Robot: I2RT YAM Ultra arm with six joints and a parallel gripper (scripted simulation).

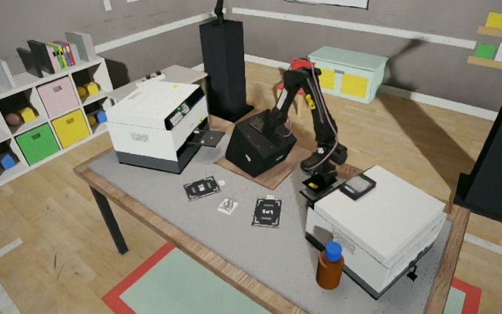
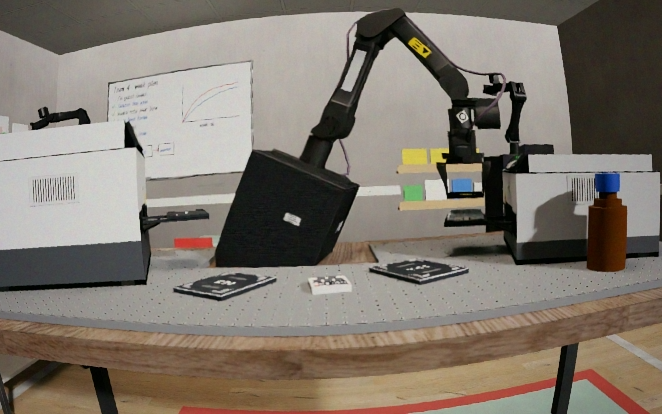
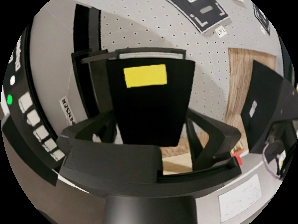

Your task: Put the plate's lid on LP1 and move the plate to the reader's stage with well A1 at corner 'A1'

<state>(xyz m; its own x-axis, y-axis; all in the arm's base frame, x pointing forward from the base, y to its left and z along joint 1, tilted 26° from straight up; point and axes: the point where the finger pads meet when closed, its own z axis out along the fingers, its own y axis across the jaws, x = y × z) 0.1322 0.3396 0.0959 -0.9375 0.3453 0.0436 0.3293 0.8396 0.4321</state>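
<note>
My gripper [image 1: 319,182] [image 2: 463,190] [image 3: 150,111] is shut on the black lid [image 1: 312,185] [image 2: 464,195] [image 3: 145,76], which has a yellow label. The lid hangs about level, a small gap above the plate [image 2: 464,216] [image 3: 150,56] on the dispenser's stage. The lid hides most of the plate, and its A1 corner cannot be read. LP1 [image 1: 265,215] [image 2: 418,272] [image 3: 201,14] lies bare on the bench, left of the dispenser [image 1: 381,211] [image 2: 585,205]. The reader's stage [image 1: 209,137] [image 2: 184,215] sticks out bare from the reader [image 1: 143,128] [image 2: 60,200].
N1 [image 1: 204,191] [image 2: 225,287] lies in front of the reader. A small white block [image 1: 227,205] [image 2: 329,284] lies between N1 and LP1. The blue-capped brown bottle [image 1: 329,269] [image 2: 607,231] stands upright beside the dispenser. A black-framed panel [image 1: 358,186] is on top of the dispenser.
</note>
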